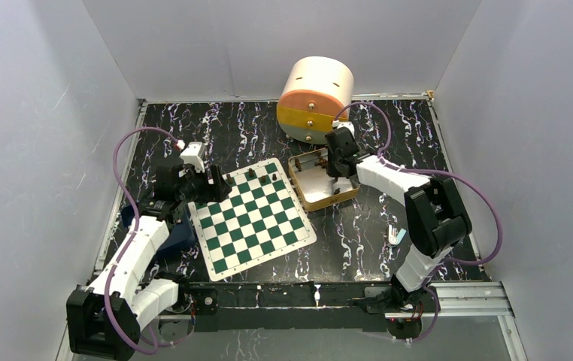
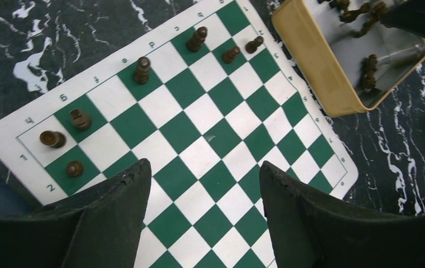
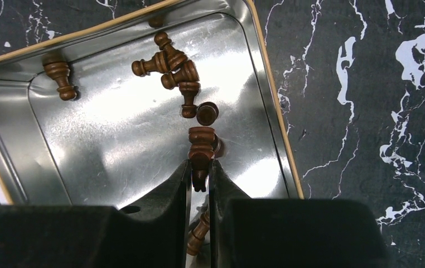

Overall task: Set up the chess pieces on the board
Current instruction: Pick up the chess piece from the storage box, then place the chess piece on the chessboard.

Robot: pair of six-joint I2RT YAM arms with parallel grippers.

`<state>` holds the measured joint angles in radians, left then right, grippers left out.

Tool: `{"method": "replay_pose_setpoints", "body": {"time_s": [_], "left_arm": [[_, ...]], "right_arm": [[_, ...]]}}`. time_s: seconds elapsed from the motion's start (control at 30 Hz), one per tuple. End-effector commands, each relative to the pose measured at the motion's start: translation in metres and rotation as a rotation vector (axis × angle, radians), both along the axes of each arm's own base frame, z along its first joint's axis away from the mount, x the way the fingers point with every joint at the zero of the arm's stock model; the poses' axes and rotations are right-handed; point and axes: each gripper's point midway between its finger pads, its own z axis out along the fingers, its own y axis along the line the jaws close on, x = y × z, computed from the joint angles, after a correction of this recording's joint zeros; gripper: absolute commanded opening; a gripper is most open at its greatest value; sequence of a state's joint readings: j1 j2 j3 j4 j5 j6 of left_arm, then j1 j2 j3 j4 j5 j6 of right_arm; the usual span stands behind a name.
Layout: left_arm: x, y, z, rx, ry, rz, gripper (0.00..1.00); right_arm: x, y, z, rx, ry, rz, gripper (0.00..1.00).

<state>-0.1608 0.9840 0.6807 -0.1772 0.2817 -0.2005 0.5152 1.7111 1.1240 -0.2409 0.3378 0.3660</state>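
The green-and-white board (image 1: 252, 216) lies mid-table. Several dark brown chess pieces stand along its far edge, among them a tall one (image 2: 141, 70) and a rook (image 2: 52, 138) in the corner. My left gripper (image 2: 204, 167) hovers open near the board's (image 2: 199, 128) far left corner with nothing between its fingers. My right gripper (image 3: 199, 164) is down inside the tan metal tray (image 3: 115, 139), shut on the top of a brown chess piece (image 3: 201, 146). More pieces (image 3: 171, 61) lie loose in the tray, and one lies under the fingers.
A rounded cream-and-orange chest of drawers stands at the back, behind the tray (image 1: 310, 201). A dark blue object (image 1: 178, 237) sits under my left arm by the board's left edge. A small pale item (image 1: 396, 235) lies right of the board. Walls enclose the table.
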Motion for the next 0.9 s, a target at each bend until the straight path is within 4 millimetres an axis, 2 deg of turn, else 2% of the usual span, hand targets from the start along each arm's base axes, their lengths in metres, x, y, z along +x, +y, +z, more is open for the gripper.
{"method": "replay_pose_setpoints", "body": {"time_s": [0.0, 0.37, 0.57, 0.7, 0.87], "left_arm": [[0.002, -0.020, 0.015, -0.067, -0.075, -0.118, 0.67], [0.000, -0.045, 0.031, -0.134, -0.140, -0.288, 0.60], [0.006, -0.052, 0.042, -0.225, -0.141, -0.252, 0.60], [0.007, -0.058, 0.051, -0.303, -0.161, -0.240, 0.60], [0.003, -0.067, 0.066, -0.317, -0.266, -0.331, 0.58]], "right_arm": [[0.010, 0.005, 0.042, 0.038, -0.078, 0.020, 0.18], [-0.003, 0.023, 0.067, 0.127, -0.058, 0.114, 0.17], [-0.011, 0.029, 0.084, 0.192, -0.080, 0.138, 0.17], [-0.020, 0.044, 0.098, 0.285, -0.097, 0.198, 0.16], [-0.032, 0.060, 0.116, 0.372, -0.105, 0.290, 0.16]]}}
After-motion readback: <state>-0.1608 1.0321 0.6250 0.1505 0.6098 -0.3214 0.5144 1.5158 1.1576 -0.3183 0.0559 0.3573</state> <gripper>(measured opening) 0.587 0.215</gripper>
